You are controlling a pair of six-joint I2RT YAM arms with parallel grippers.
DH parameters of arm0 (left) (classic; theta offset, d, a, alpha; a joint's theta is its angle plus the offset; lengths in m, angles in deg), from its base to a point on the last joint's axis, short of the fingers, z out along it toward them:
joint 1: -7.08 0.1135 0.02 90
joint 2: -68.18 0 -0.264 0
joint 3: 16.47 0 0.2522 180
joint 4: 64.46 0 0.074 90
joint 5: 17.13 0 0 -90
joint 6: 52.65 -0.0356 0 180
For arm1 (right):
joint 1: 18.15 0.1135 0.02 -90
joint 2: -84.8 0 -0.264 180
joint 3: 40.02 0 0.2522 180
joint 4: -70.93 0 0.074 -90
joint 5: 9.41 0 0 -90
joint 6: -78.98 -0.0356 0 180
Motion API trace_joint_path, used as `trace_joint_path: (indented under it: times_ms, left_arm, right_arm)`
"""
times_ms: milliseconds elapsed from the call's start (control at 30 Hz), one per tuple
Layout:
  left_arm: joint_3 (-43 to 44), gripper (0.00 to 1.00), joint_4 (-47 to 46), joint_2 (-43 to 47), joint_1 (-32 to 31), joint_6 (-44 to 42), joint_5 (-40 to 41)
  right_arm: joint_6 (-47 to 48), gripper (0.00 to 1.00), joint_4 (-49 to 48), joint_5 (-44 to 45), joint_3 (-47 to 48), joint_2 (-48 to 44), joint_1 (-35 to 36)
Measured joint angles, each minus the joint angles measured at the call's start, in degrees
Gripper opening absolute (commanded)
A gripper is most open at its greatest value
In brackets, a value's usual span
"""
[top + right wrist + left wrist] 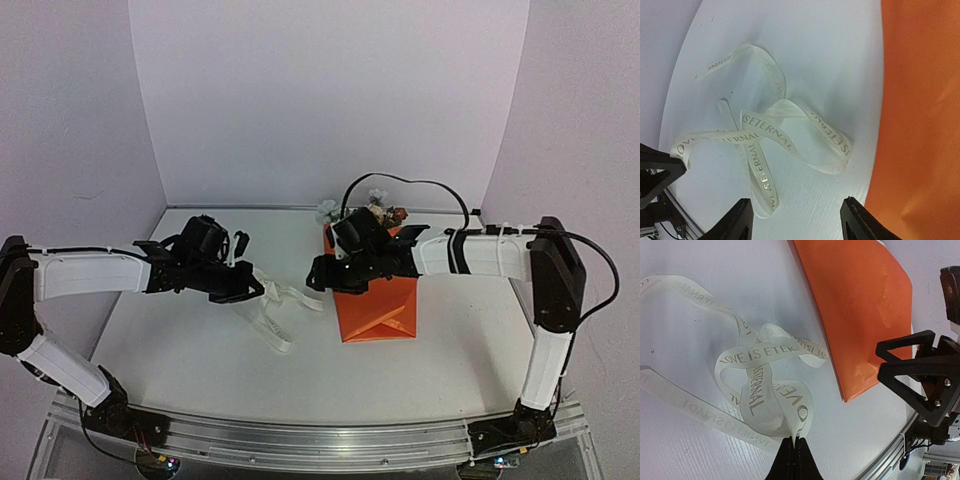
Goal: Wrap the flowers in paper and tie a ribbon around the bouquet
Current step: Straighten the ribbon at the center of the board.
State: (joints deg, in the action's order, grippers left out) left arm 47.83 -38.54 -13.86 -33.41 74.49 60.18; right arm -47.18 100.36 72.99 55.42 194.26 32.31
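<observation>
Trailing toward the near edge of the white table (180, 350), one loose end of the cream ribbon (277, 322) lies flat, left of centre. Its printed words read LOVE IS ETERNAL in the wrist views. Just behind that end the ribbon bunches into tangled loops. The left gripper (250, 290) has its fingertips pressed together on a fold of those loops, with the strip pinched between the tips. Just right of the loops, the right gripper (318, 275) hangs over the table with its jaws apart and nothing clamped between them. One ribbon tail lies below, close to its left finger. Right of centre lies the bouquet (385, 310), with the right arm crossing above its far half. Its orange paper (855, 305) is folded, and its near end is broad and flat on the table. At the far end, near the back wall, the flowers (380, 212) poke out of the wrap, with pale and reddish heads.
</observation>
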Motion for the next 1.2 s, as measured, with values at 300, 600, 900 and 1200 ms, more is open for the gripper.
trace_joint_path:
  times_ms: [300,600,900,1200]
  left_arm:
    - [-0.04,0.0,2.02,3.36,0.0,-1.12,-0.19]
    - [-0.79,0.0,3.02,7.19,0.07,-1.1,-0.1]
    - [-0.78,0.0,5.18,10.38,1.69,-1.23,0.74]
    - [4.02,0.0,8.81,18.46,7.68,-4.58,5.54]
  right_arm:
    - [12.39,0.64,-1.92,-3.58,9.11,10.46,0.96]
    - [15.99,0.51,-1.91,-7.22,14.8,18.56,1.37]
    - [14.61,0.0,-1.46,-7.23,18.93,21.37,1.46]
    - [14.35,0.0,11.05,8.16,19.32,4.95,0.73]
